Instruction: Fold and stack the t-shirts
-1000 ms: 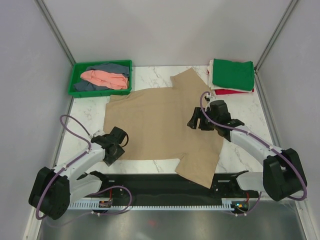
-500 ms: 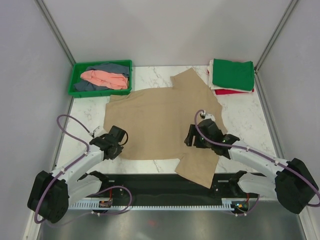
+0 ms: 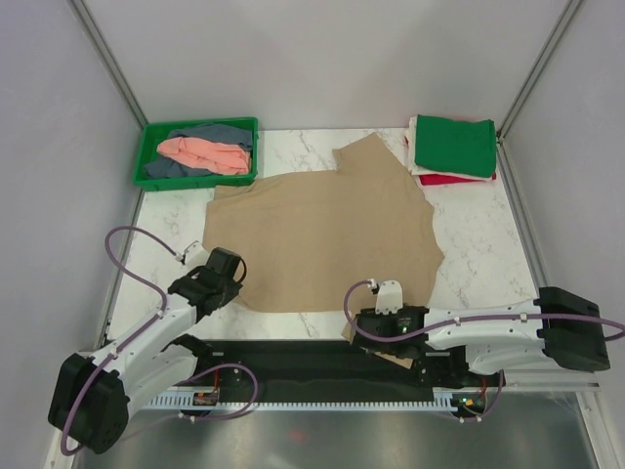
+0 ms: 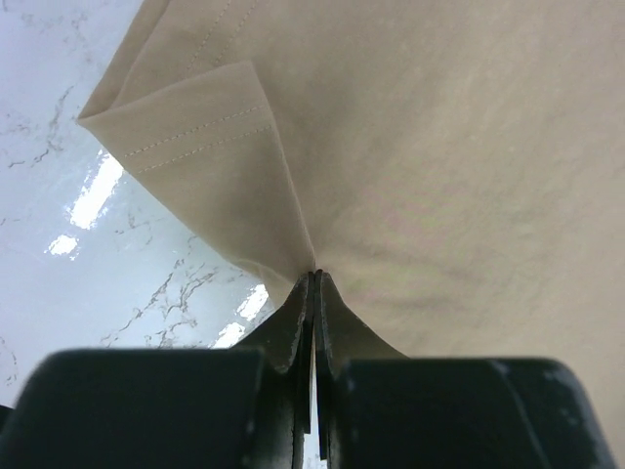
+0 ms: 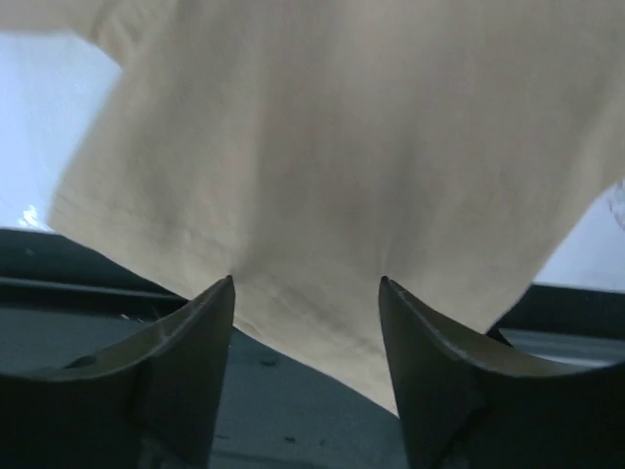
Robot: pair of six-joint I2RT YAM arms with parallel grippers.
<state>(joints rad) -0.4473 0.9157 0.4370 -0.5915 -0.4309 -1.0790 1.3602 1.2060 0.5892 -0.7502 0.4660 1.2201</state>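
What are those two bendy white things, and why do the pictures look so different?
They are robot arms, a left arm and a right arm, each ending in a two-finger claw. One picture looks down from above. The other two come from cameras on the wrists, so the fingers show up close. A tan shirt lies spread on the marble table. The left claw is pinched shut on its edge. The right claw is open at the sleeve nearest the arms. A green tray holds a pink shirt and a grey-blue shirt. At the far right, a green shirt lies folded on a red shirt.
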